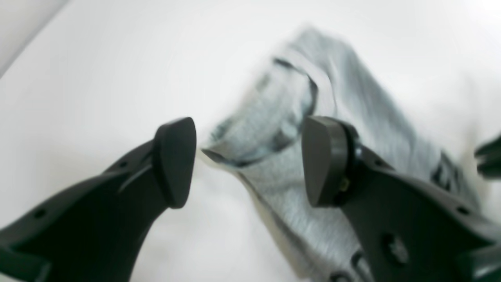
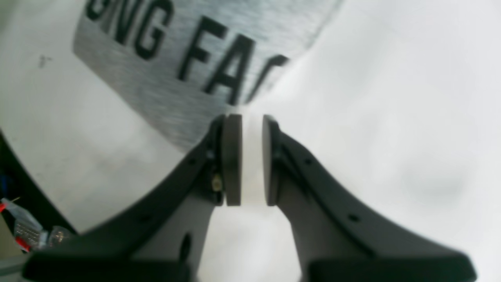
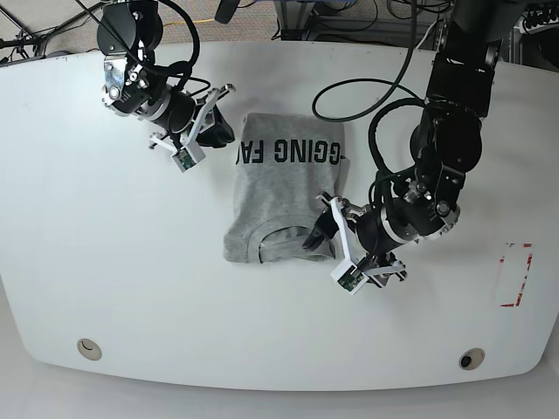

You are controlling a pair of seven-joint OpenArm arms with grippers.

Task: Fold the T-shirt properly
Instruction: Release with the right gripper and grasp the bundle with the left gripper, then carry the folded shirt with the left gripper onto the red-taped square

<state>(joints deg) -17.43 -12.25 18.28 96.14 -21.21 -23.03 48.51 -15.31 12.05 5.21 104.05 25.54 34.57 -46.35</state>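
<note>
The grey T-shirt (image 3: 284, 188) lies folded into a narrow stack at the middle of the white table (image 3: 105, 262). Its black lettering is at the far end and its collar at the near end. My left gripper (image 3: 319, 230) hovers open at the shirt's near right corner. In the left wrist view its pads (image 1: 174, 160) stand wide apart, with the collar and hem of the T-shirt (image 1: 352, 90) seen blurred between them. My right gripper (image 3: 220, 131) sits just off the shirt's far left corner. There its jaws (image 2: 251, 119) are nearly together, holding nothing, beside the lettering of the T-shirt (image 2: 164, 78).
A red-outlined rectangle (image 3: 515, 275) is marked near the table's right edge. Cables (image 3: 367, 78) trail over the far side. Two round fittings (image 3: 87, 349) (image 3: 472, 359) sit near the front edge. The table edge with clutter below (image 2: 23, 231) shows at the left of the right wrist view.
</note>
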